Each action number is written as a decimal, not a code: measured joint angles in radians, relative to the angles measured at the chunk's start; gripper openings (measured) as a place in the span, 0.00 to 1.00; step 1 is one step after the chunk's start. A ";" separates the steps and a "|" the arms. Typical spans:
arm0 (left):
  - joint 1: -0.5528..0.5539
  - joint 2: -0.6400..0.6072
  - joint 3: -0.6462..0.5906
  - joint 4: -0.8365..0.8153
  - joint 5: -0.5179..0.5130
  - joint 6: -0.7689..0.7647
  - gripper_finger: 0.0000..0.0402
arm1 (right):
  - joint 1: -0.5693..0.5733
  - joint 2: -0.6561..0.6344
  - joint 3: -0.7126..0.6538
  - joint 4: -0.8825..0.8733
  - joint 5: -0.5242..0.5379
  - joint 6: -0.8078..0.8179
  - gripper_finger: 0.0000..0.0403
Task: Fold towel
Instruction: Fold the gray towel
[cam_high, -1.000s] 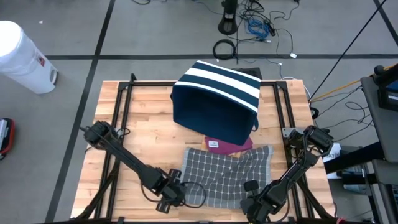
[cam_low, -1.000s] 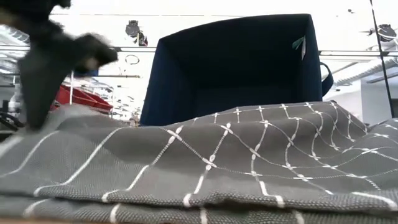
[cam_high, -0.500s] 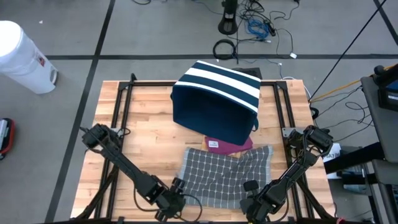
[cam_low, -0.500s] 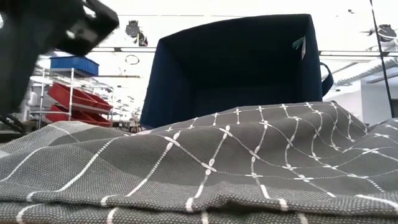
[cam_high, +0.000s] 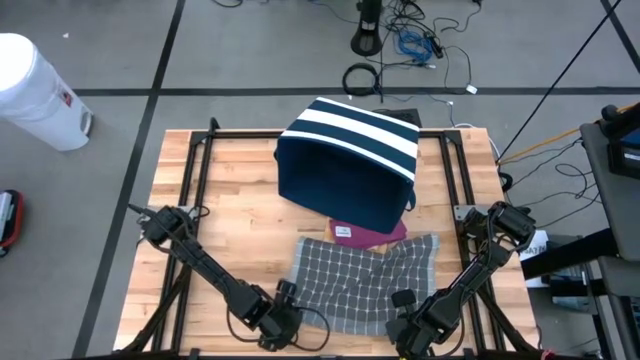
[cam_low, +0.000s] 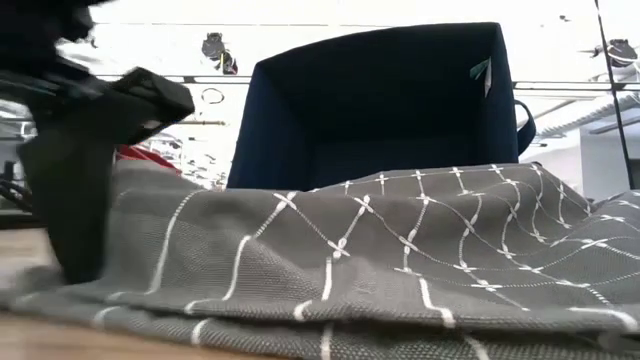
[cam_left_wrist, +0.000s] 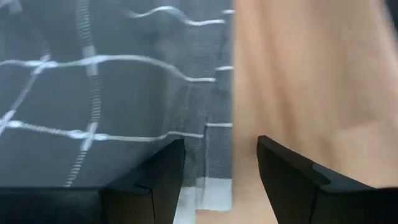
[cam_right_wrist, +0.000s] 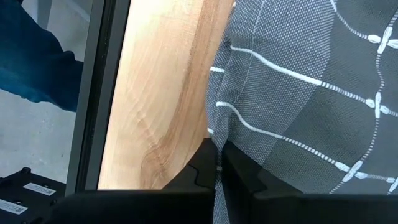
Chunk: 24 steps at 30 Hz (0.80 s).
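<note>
The grey checked towel (cam_high: 362, 283) lay rumpled on the wooden counter (cam_high: 240, 190) near its front edge, partly covering a pink cloth (cam_high: 372, 234) whose small label was too small to read — behind both stood a navy bin with white stripes (cam_high: 349, 158). The left claw (cam_left_wrist: 221, 168) stood spread over the towel's near-left corner, the edge between its fingers. The right claw (cam_right_wrist: 217, 163) was pinched closed on the towel's near-right edge — its tips were partly cut off.

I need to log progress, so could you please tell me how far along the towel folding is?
Early stage. Done: the right gripper is shut on the near edge of the grey towel. In hand: the left gripper is open at the towel's other near corner, not yet closed. Left: the fold itself; the towel lies spread flat on the table.
</note>
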 joint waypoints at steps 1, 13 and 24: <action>0.005 0.000 0.000 -0.006 -0.008 -0.007 0.50 | 0.000 0.000 0.000 0.000 0.000 -0.001 0.01; 0.013 0.007 0.001 -0.048 -0.081 0.064 0.03 | 0.000 0.000 0.000 0.005 0.003 -0.024 0.01; -0.023 -0.088 0.066 -0.345 -0.338 0.052 0.00 | -0.009 -0.066 -0.006 -0.012 0.043 -0.039 0.00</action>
